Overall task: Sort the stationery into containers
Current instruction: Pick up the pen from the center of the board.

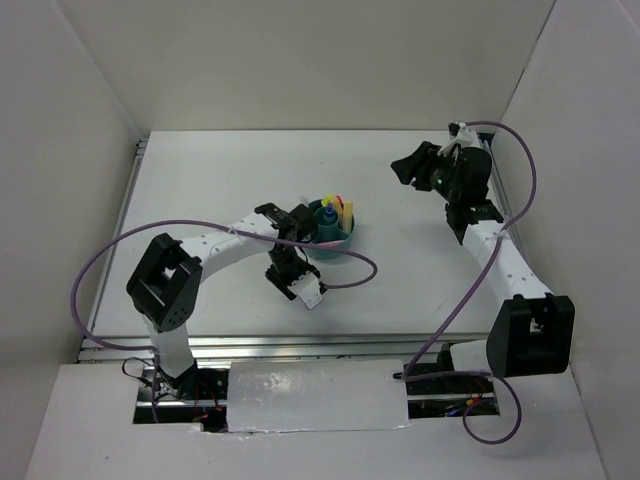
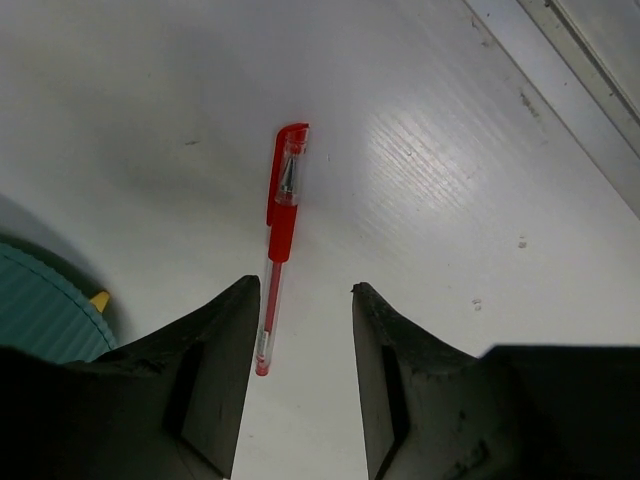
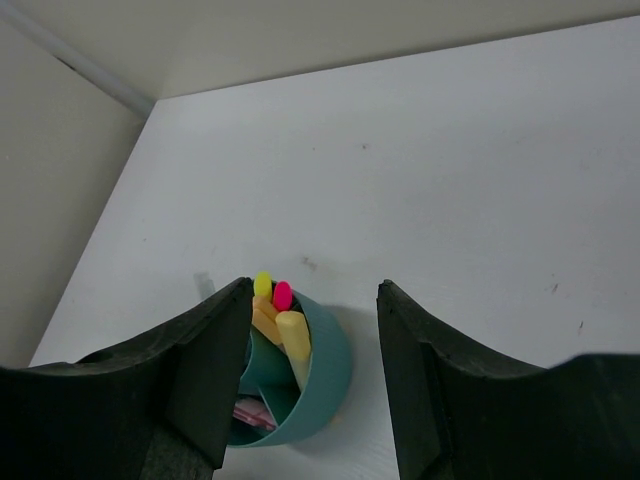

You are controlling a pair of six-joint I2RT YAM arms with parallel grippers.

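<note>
Left claw (image 2: 305,290) is over the table (image 1: 220,180), just on the near side of the bowl (image 1: 335,243), pointing down at the surface. Its jaws stand spread and grip nothing. A red pen (image 2: 281,235) lies flat on the table below it, cap end away from the wrist camera. The clear tail end only looks close against the inner edge of the finger on the left of that view; it lies below the finger, not touching it. The rest of the pen runs out ahead of the fingertips. The ribbed teal wall of the bowl (image 2: 40,310) shows at the left edge of the same view, apart from the pen. Right claw (image 3: 315,287) is raised at the far right of the table, well apart from the bowl, and angled back towards it. Its jaws are likewise spread, with nothing between them. From that wrist, the bowl (image 3: 335,350) is seen upright on the table with its dividers visible. A yellow marker (image 3: 262,285), a pink-tipped marker (image 3: 283,294) and a pale yellow marker (image 3: 293,335) stand on end in it, leaning towards the rim. A pink item (image 3: 255,410) lies low in the nearest compartment; its kind cannot be made out.
</note>
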